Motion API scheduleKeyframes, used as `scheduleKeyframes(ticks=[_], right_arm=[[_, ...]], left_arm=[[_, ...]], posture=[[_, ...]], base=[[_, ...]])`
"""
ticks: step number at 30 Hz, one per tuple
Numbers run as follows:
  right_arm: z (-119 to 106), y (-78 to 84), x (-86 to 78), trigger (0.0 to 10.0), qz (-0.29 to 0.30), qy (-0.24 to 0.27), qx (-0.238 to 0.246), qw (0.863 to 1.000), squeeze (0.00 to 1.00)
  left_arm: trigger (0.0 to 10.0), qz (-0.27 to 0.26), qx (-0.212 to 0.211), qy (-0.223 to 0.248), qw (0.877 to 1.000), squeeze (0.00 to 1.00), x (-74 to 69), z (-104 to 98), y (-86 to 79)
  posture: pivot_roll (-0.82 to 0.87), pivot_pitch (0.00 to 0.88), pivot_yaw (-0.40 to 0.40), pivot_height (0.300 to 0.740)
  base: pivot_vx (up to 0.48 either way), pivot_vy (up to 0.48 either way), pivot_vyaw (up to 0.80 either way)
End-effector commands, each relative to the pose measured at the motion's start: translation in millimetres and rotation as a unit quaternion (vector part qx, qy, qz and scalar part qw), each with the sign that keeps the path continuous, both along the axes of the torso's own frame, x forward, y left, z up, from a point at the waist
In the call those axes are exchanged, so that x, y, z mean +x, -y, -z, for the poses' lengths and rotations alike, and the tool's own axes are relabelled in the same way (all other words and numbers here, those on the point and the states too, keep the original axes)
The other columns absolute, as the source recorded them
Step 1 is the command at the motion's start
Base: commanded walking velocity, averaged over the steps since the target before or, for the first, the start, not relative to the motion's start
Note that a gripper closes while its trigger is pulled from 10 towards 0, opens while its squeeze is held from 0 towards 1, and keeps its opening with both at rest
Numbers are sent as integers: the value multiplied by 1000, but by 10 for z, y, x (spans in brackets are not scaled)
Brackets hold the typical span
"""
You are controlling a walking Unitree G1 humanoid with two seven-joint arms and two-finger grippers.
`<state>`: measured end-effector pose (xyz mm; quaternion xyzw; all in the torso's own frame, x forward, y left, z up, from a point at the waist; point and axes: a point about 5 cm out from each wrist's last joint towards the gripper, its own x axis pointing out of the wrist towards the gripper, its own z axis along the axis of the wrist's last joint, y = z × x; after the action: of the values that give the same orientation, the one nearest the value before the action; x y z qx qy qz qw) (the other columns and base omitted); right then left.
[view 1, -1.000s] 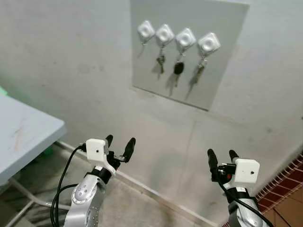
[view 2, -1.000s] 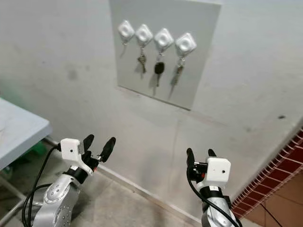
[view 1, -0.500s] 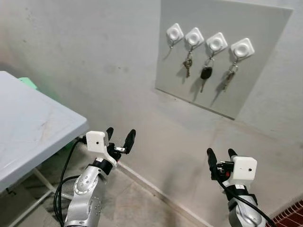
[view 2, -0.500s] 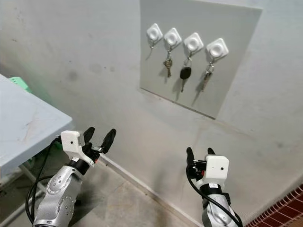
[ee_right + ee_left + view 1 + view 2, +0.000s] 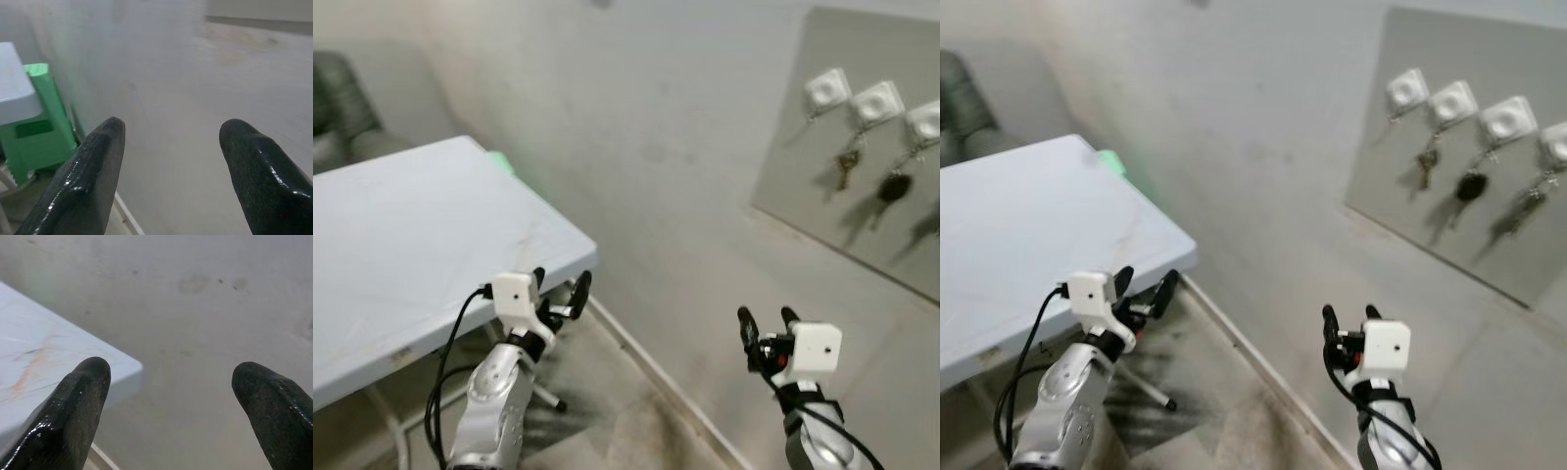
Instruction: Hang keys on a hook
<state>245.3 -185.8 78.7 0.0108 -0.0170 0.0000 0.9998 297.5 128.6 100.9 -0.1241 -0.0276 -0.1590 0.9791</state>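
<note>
- two end effectors are up in front of the robot. can you see them?
- yes. the left end effector [image 5: 558, 291] is just beside the corner of the tabletop [image 5: 401, 245], and its two black fingers [image 5: 80, 401] are spread wide with nothing between them.
- and the other one?
- the right end effector [image 5: 765, 326] is well apart from the tabletop, out toward the grey board [image 5: 1489, 147] on the wall [image 5: 656, 127]. its fingers [image 5: 93, 171] are spread apart too, and they hold nothing.
- where are the keys?
- they hang on the grey board, far from the tabletop. white hooks [image 5: 1407, 90] sit in a row along the top of the board. a small key [image 5: 1424, 169] hangs under one hook, a black car key [image 5: 1470, 186] hangs under the next, and a bunch of keys [image 5: 1526, 201] hangs under the one after. the picture is a bit blurry there.
- what else is near the tabletop?
- a green stool [image 5: 41, 132] stands under its far edge, close to the wall. a metal leg [image 5: 1141, 384] goes down from the tabletop to the floor [image 5: 1224, 401].
</note>
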Motion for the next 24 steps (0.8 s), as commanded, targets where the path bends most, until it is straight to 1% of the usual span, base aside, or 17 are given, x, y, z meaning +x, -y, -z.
scheduleKeyframes(ticks=[1, 24], right_arm=[[-23, -18, 15, 10000, -3, 5, 0, 1000, 0], [-27, -27, 27, 10000, -11, 6, 1, 1000, 0]], left_arm=[[10000, -10, 12, -3, 1000, 0, 11, 4, -60], [10000, -19, 12, -5, 1000, 0, 34, -10, -64]], posture=[[-32, 0, -16, 740], [-25, 0, -25, 740]], base=[[0, 0, 800], [0, 0, 800]])
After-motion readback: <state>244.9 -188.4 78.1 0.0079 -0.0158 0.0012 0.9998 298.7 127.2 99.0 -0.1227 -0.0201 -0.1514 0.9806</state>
